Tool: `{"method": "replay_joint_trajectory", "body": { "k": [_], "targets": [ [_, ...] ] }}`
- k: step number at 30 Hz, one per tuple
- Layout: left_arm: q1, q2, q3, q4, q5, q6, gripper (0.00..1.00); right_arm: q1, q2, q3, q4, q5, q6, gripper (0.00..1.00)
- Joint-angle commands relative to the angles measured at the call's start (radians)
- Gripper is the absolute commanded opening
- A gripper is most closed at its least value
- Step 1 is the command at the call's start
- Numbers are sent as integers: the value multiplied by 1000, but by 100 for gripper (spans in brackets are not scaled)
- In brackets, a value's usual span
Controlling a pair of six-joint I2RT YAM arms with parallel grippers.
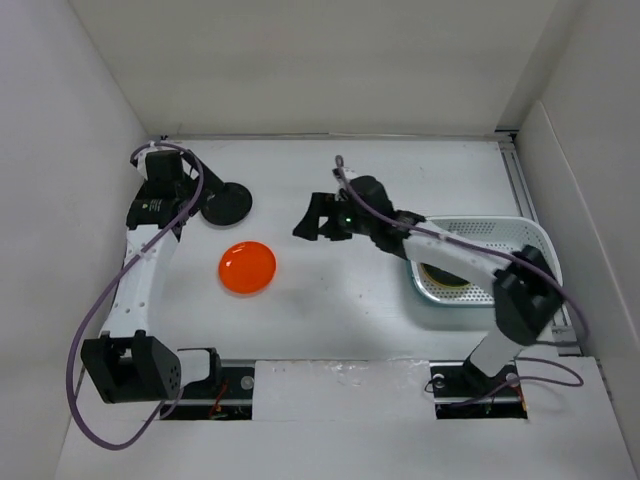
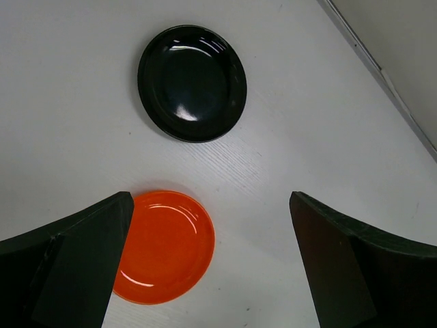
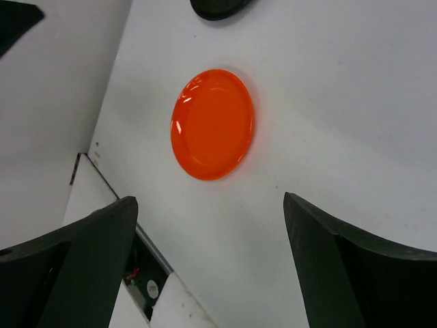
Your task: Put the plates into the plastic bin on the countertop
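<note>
Lying on the counter (image 1: 330, 310), an orange plate (image 1: 247, 267) and a black plate (image 1: 228, 203) are seen near each other, well apart from the bin (image 1: 455, 301), where a plate with a dark patch (image 1: 443, 277) is partly hidden by the right arm (image 1: 455, 247). Left fingers (image 2: 82, 260) and right fingers (image 3: 341, 273) are spread open, gripping nothing.

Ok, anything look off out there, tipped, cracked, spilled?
Nothing stands out. The orange plate and black plate lie flat, face up and whole on the countertop, apart from each other. The plastic bin sits upright at the right; what is inside is mostly hidden.
</note>
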Motion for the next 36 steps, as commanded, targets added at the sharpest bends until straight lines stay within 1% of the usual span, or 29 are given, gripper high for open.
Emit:
{"method": "replay_joint_trajectory", "body": {
  "k": [1, 2, 3, 5, 6, 10, 12, 15, 17, 19, 20, 22, 24, 26, 27, 29, 30, 31, 34, 35, 36],
  "targets": [
    [-12, -37, 21, 10, -1, 45, 100, 18, 220, 157, 98, -36, -9, 92],
    [-12, -49, 9, 27, -10, 54, 100, 27, 334, 191, 107, -56, -9, 90],
    [-12, -50, 9, 27, -33, 54, 100, 27, 378, 220, 107, -65, -9, 90],
    [-12, -59, 9, 27, -33, 89, 100, 48, 478, 282, 132, -89, 4, 90],
    [-12, -59, 9, 27, -33, 89, 100, 49, 503, 294, 141, -90, 4, 90],
    [-12, -70, 9, 27, -33, 108, 100, 49, 608, 340, 184, -180, 37, 88],
    [-12, -79, -14, 27, -23, 108, 100, 58, 650, 368, 202, -189, 48, 88],
    [-12, -79, -37, 39, -1, 131, 100, 58, 687, 377, 224, -238, 71, 83],
    [-12, -89, -51, 51, 33, 140, 100, 58, 733, 389, 235, -282, 93, 78],
    [-12, -100, -62, 60, 46, 140, 100, 58, 785, 412, 245, -321, 120, 76],
    [-12, -111, -62, 60, 47, 140, 100, 58, 799, 424, 258, -335, 120, 71],
    [-12, -111, -62, 71, 47, 140, 100, 58, 832, 437, 258, -344, 134, 66],
    [-12, -120, -71, 71, 47, 140, 100, 58, 851, 449, 258, -366, 157, 57],
    [-12, -120, -71, 71, 47, 140, 100, 58, 878, 460, 258, -379, 166, 51],
    [-12, -120, -71, 71, 47, 140, 100, 58, 888, 475, 258, -379, 175, 42],
    [-12, -120, -71, 71, 47, 140, 100, 49, 897, 486, 258, -402, 186, 32],
    [-12, -120, -71, 71, 47, 140, 100, 49, 906, 486, 258, -402, 195, 10],
    [-12, -129, -71, 71, 37, 140, 100, 49, 906, 486, 258, -402, 195, 0],
    [-12, -129, -71, 71, 37, 140, 100, 29, 838, 432, 258, -372, 195, 0],
    [-12, -129, -71, 71, 37, 140, 100, 29, 802, 379, 258, -322, 195, 0],
    [-12, -129, -71, 71, 37, 140, 100, 20, 717, 348, 258, -283, 185, 0]
  ]
}}
